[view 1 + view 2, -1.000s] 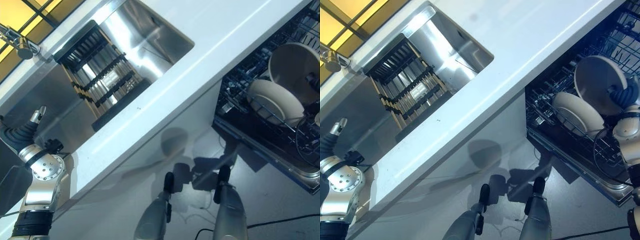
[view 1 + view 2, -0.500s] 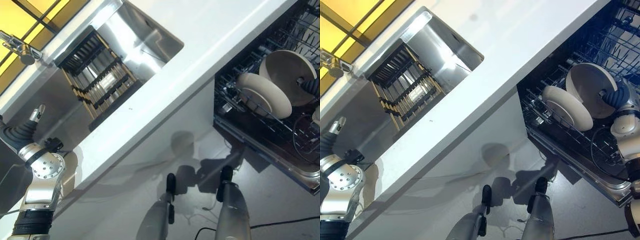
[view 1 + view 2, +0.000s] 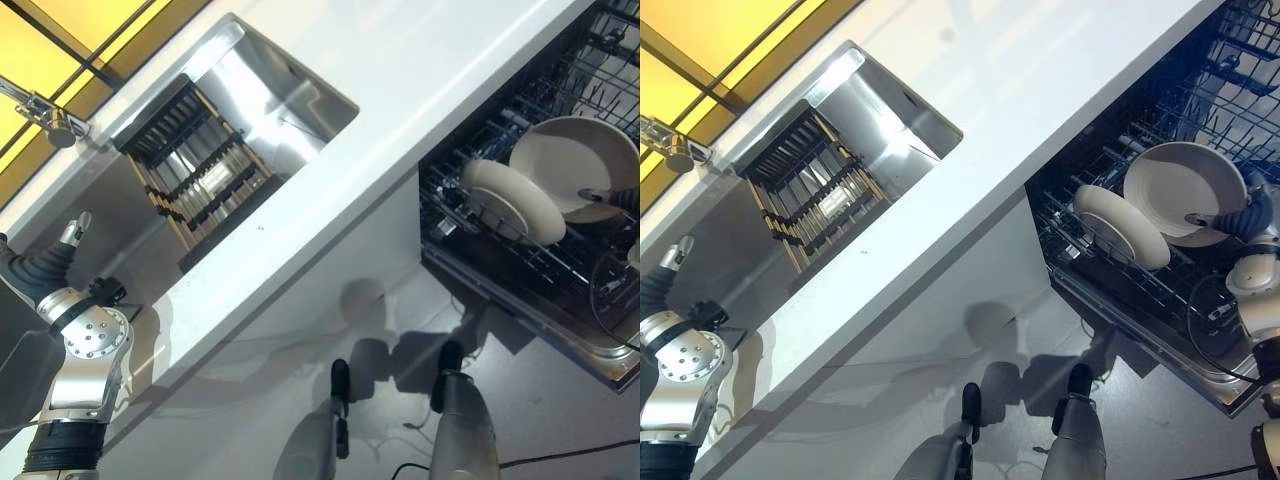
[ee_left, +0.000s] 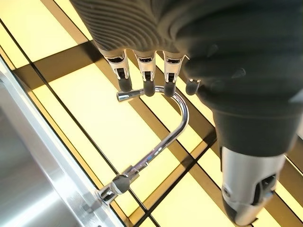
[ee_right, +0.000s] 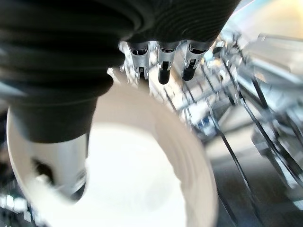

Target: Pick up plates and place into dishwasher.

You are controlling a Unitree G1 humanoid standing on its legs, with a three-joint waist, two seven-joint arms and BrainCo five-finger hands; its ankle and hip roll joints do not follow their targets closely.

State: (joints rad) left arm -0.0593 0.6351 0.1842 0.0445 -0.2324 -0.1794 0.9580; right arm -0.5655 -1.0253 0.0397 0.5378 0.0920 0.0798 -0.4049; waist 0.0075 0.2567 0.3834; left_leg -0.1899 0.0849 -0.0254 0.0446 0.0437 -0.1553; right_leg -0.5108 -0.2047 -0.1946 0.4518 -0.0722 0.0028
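So the whole thing right now hinges on the right robot hand (image 3: 1252, 212) and the big cream plate (image 3: 1185, 193) it's letting go of down in the dishwasher rack (image 3: 1110, 280). The plate sits directly against that hand, on its palm side. In the right wrist view the plate (image 5: 142, 175) lies right under the palm, with the thumb across its face and the fingers (image 5: 163, 71) reaching past its far rim. I'd call that letting go of the plate, though that view is pretty smeared, so take the exact finger contact with a grain of salt.

The plate is up on edge, tilted, with its face turned toward the counter (image 3: 420, 90) side of the rack. Just beside it, closer to the counter, stands a second plate (image 3: 1121, 227), also on edge and roughly parallel. They look close but apart. That gap is what the next bit comes down to, I'd guess: drawing the open hand away from the plate without knocking its neighbour.

The left robot hand (image 3: 45, 268) is nowhere near any of this. It's over by the sink (image 3: 270, 90), fingers relaxed and holding nothing, near the tap (image 4: 156, 142). So it's the right arm's job, clearly.
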